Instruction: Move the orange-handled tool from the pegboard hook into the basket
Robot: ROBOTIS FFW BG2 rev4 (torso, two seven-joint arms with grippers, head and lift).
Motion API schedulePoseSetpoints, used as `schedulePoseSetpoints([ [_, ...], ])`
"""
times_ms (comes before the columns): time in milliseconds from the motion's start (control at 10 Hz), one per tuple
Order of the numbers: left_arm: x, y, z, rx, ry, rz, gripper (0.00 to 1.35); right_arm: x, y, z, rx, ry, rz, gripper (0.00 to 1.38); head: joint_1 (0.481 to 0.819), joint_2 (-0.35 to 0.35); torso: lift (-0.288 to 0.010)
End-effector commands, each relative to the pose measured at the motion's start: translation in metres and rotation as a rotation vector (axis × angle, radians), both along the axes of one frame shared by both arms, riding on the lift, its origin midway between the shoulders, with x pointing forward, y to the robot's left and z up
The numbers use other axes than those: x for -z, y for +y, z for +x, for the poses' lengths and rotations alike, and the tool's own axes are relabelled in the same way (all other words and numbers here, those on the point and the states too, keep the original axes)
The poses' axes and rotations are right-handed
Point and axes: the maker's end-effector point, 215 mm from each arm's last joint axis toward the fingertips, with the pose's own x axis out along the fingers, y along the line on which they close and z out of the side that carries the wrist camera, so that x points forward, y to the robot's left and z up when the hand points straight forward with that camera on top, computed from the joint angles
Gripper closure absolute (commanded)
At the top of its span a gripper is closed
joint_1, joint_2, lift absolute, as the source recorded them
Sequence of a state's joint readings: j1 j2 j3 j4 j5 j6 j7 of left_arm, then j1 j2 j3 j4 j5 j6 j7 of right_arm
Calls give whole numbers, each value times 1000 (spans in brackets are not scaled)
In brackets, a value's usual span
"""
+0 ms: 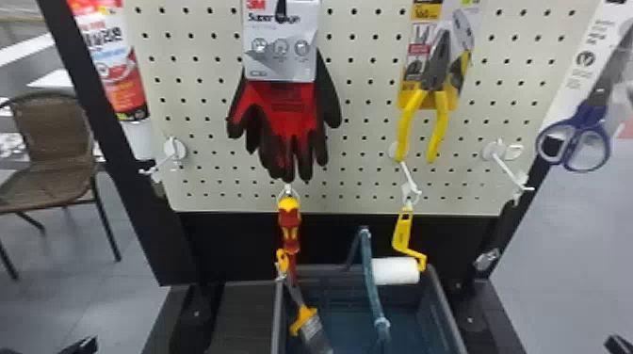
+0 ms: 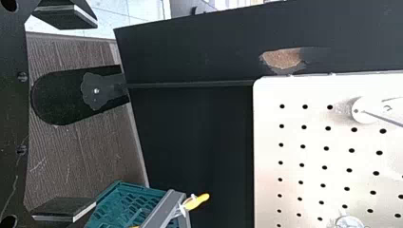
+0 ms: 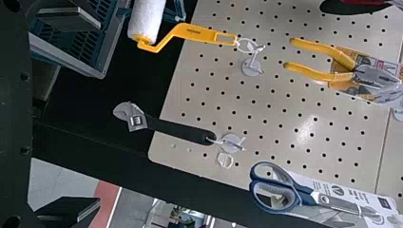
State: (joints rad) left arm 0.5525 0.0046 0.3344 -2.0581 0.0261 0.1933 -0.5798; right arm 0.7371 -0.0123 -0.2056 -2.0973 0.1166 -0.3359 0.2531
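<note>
At the head view's bottom left corner is my left gripper; my right gripper is at the bottom right corner. In the left wrist view the left gripper stands open and holds nothing. The right gripper is open too, its fingers apart and free of any tool. A roller with a yellow-orange handle hangs from a pegboard hook, its white sleeve low over the basket; the right wrist view shows this roller too. An orange-handled brush leans inside the basket's left side.
A red-yellow screwdriver hangs above the basket's left side. Gloves, pliers and blue-handled scissors hang on or beside the pegboard. An adjustable wrench hangs from a hook. The basket's handle stands upright.
</note>
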Motion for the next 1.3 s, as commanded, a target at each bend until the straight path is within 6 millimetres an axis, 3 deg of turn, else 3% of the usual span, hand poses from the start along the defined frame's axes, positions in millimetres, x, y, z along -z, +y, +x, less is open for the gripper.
schedulePoseSetpoints([
  [0,0,-1,0,-4,0,-6,-2,0,0,0,9,0,10,-2,549,0,-100],
  [1200,0,-1,0,-4,0,-6,-2,0,0,0,9,0,10,-2,549,0,-100],
])
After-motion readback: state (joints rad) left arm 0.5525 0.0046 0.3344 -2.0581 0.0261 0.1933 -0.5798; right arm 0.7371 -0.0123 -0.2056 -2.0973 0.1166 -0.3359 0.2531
